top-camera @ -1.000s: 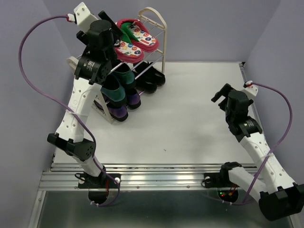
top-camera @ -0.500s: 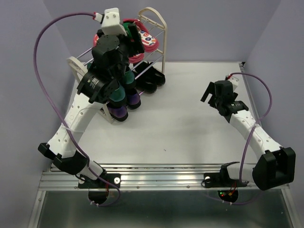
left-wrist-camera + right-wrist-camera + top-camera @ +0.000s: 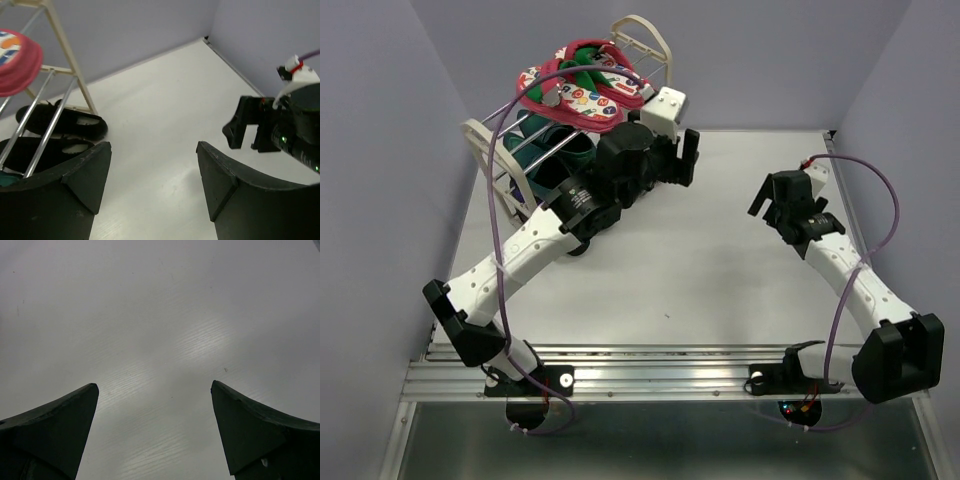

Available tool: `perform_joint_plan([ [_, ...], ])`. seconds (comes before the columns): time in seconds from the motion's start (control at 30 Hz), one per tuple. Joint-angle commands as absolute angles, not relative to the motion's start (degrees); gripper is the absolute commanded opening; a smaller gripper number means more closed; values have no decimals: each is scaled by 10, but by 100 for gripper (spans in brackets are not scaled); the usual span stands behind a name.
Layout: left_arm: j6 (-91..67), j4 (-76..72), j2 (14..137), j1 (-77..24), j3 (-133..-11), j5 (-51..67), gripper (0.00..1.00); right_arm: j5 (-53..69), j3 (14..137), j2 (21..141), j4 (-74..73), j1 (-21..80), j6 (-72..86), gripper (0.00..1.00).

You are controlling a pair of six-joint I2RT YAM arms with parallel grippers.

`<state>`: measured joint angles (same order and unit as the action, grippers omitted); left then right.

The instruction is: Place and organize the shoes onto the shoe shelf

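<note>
The shoe shelf [image 3: 645,40] stands at the back left, with cream arched ends and metal rods. Red flip-flops [image 3: 582,85] with patterned insoles lie on its top tier. Dark green shoes [image 3: 558,152] sit on a middle tier. In the left wrist view a pair of black shoes [image 3: 62,122] lies at the bottom by the shelf frame [image 3: 70,75], and a flip-flop edge [image 3: 17,62] shows above. The purple loafers are hidden behind my left arm. My left gripper [image 3: 686,160] [image 3: 152,170] is open and empty, right of the shelf. My right gripper [image 3: 765,195] [image 3: 155,405] is open and empty over bare table.
The white table [image 3: 700,270] is enclosed by lilac walls at the back and both sides. My right gripper also shows in the left wrist view [image 3: 245,130], facing the left one across a gap. A metal rail [image 3: 650,365] runs along the near edge.
My left arm has swung down from the shelf's top tier and rightward over the table, uncovering the flip-flops. My right arm reached inward a second ago and has since barely moved.
</note>
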<state>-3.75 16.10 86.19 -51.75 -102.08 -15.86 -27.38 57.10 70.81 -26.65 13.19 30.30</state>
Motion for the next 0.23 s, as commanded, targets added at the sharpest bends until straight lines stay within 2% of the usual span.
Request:
perform_joint_plan([
  [0.0,-10,130,845,-533,-993,-119,80,-308,588,686,-264,132,315,100],
  [0.2,-4,120,835,-541,-976,-94,80,-319,586,686,-264,132,329,100],
])
